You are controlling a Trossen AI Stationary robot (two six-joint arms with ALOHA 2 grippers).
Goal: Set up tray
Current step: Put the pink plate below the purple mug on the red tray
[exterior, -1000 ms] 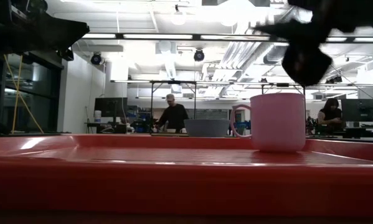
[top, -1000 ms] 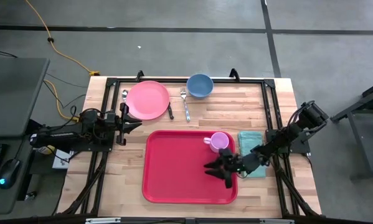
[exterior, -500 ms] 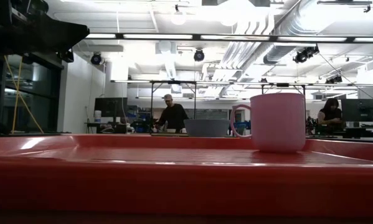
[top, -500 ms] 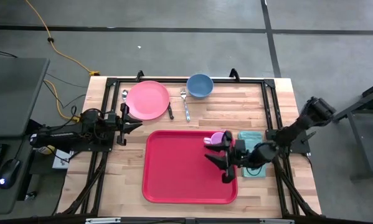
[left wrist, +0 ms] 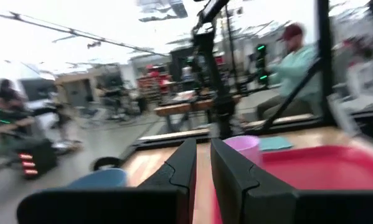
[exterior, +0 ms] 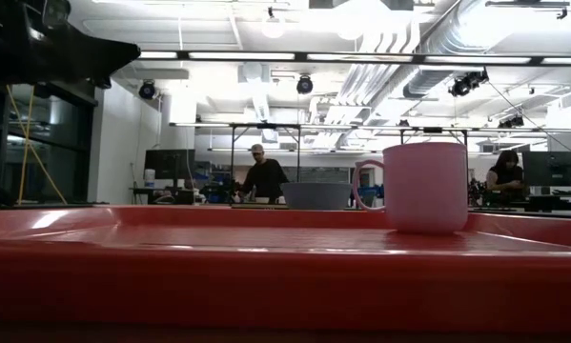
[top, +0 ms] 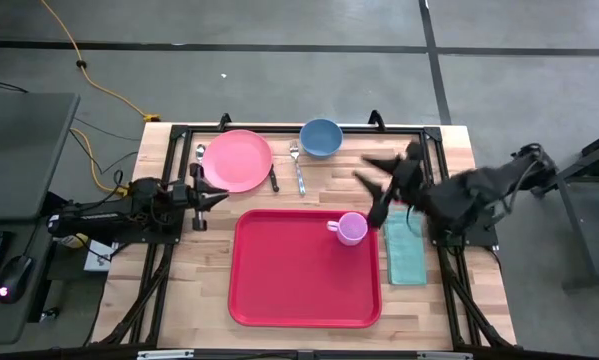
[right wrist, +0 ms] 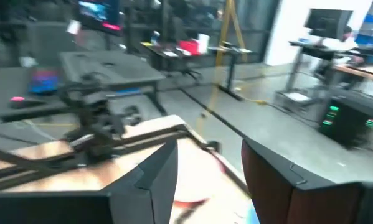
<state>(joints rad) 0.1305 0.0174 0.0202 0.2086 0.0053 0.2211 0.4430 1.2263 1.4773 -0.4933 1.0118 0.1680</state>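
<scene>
The red tray [top: 299, 275] lies flat on the wooden table's near middle. A pink mug [top: 351, 228] stands upright on its base in the tray's far right corner, handle toward the left; it also shows in the low view [exterior: 423, 186]. My right gripper [top: 376, 180] is open and empty, raised above the table beyond the mug, between the fork and the table's right side. My left gripper [top: 219, 195] is partly open and empty at the table's left, just near of the pink plate [top: 237, 160].
A blue bowl [top: 321, 137], fork [top: 297, 168], knife [top: 274, 180] and spoon [top: 200, 152] lie along the far edge. A teal napkin [top: 407, 248] lies right of the tray. People stand in the room beyond the table.
My right gripper has left the tray's near right part, risen, and swung fast toward the far edge past the mug, staying open. The napkin it covered now shows. The mug has stayed in place. My left gripper has turned about its own axis beside the plate.
</scene>
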